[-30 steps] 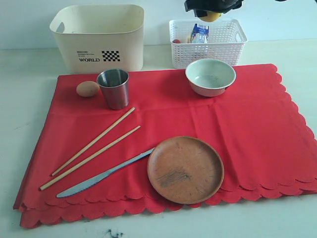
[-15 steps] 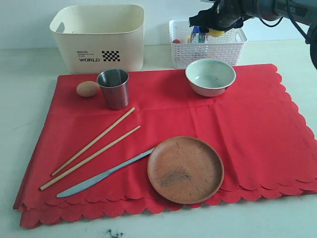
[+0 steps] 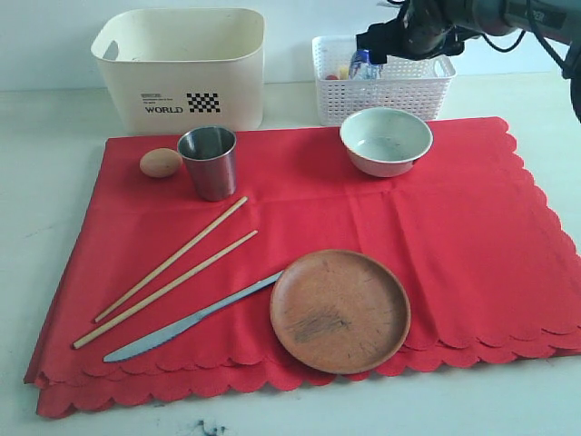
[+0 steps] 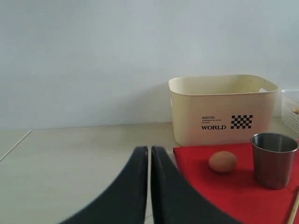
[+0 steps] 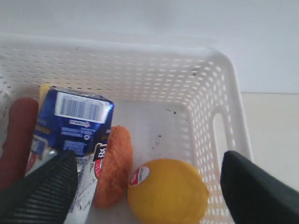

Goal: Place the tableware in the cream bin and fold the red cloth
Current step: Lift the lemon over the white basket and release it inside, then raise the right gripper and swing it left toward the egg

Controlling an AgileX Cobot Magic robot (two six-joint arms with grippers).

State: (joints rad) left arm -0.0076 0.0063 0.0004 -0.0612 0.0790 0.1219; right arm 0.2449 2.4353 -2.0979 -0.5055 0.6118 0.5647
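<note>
Right gripper [image 5: 147,172] spread wide and empty above lemon [image 5: 168,193] lying in white lattice basket [image 5: 205,93]: lift straight clear of its rim, then drop over pale bowl [image 3: 386,141] (sitting on red cloth [image 3: 454,218] just before the basket, untouched).

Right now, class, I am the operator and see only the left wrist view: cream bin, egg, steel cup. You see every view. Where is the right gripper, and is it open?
Observer: The right gripper hangs open above the white basket.
Operator: Is anything in its jaws?
Observer: No; a lemon lies in the basket beneath them, untouched.
Operator: Which tableware can I not see?
Observer: A pale bowl, a brown plate and a knife sit on the red cloth.
</note>
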